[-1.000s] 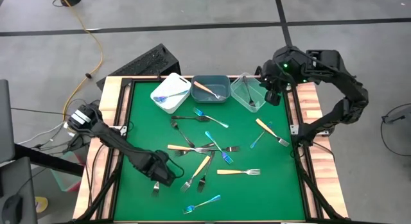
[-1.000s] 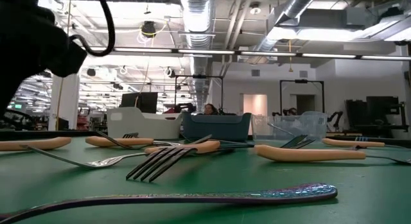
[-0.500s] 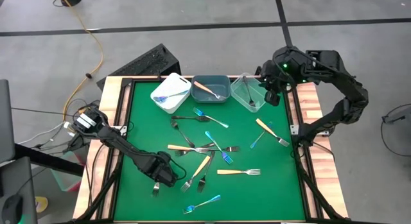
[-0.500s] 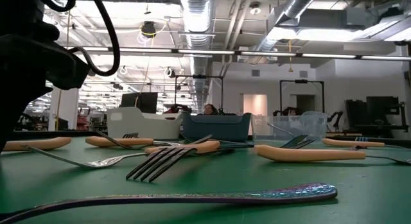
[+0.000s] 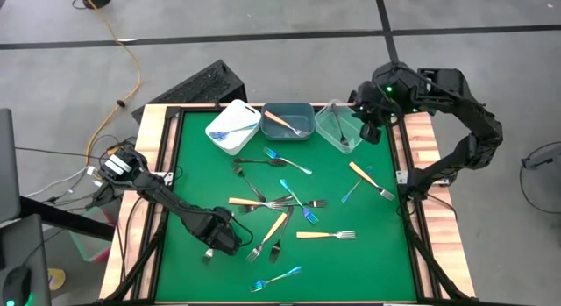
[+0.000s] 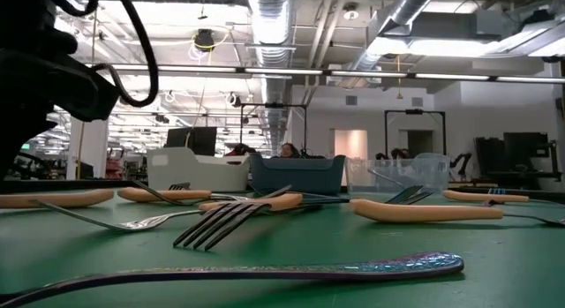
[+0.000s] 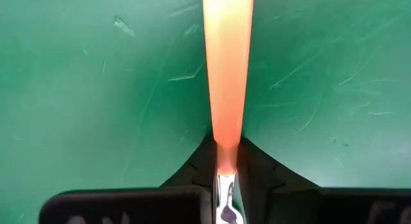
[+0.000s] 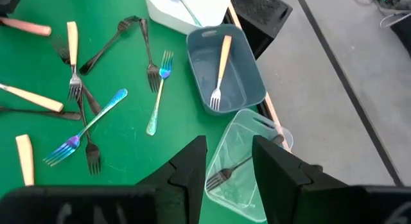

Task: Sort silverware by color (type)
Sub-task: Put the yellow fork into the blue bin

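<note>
Forks with blue, orange and black handles lie scattered flat on the green mat (image 5: pixel 368 253). My left gripper (image 5: pixel 216 245) stands at the near left, pointing down, shut on an orange-handled fork (image 7: pixel 228 70) whose silver head (image 5: pixel 210 255) shows just beyond it. My right gripper (image 8: pixel 228 163) hangs open and empty above the clear bin (image 5: pixel 337 126) at the far right. A white bin (image 5: pixel 233 126) holds a blue fork, a grey-blue bin (image 5: pixel 287 120) an orange one, and the clear bin a black one. My left gripper pinches the orange-handled fork between its two fingers where the orange handle narrows into the metal neck (image 7: pixel 225 150). The fingers come from above, pointing down, and lie across the fork. The handle runs straight out over the mat; whether it still rests there I cannot tell.
The three bins stand in a row along the far edge. A tangle of forks (image 5: pixel 280 205) fills the middle of the mat, and one blue fork (image 5: pixel 276 278) lies near the front edge. A wooden frame (image 5: pixel 149 139) borders the mat.
In the low view my left arm's dark bulk has come down a little, and the orange handle at the picture's left has shifted slightly along the mat. My right arm has kept still.
</note>
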You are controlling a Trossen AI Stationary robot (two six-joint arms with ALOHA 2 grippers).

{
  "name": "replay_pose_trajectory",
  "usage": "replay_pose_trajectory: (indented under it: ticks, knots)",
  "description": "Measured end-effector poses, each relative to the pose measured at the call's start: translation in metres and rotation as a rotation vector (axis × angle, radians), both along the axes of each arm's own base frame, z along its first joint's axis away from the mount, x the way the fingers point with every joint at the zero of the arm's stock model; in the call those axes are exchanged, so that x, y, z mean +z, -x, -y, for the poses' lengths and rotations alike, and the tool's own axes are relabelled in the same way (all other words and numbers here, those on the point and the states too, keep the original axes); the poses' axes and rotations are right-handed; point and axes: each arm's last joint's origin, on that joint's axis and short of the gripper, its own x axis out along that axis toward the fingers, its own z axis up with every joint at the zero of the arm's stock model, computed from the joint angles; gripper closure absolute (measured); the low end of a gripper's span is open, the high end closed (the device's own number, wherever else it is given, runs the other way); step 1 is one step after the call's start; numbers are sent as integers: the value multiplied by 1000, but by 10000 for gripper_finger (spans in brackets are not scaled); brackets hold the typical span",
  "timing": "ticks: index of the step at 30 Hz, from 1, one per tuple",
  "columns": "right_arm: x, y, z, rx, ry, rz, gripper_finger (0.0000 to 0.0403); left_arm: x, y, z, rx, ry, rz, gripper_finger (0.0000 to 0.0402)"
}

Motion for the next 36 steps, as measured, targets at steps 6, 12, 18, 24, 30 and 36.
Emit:
replay_pose_trajectory:
  ticks: [6, 12, 18, 24, 30, 36]
  knots:
    - [6, -7, 1, 74, 14, 85, 262, 47, -5, -11, 6, -144, 286, 383]
    - [14, -15, 0, 173, 16, 192, 262, 108, 12, -46, 63, -307, 571, 383]
    - [19, -22, -1, 248, 1, 290, 262, 161, 33, -75, 38, -465, 846, 383]
    - [18, -41, 4, 303, 0, 435, 262, 203, 49, -97, -13, -646, 1047, 383]
    - [2, -72, 10, 316, -30, 593, 262, 228, 64, -122, -110, -778, 1113, 383]
    - [-17, -100, 10, 389, 20, 780, 262, 247, 72, -142, -229, -810, 1229, 383]
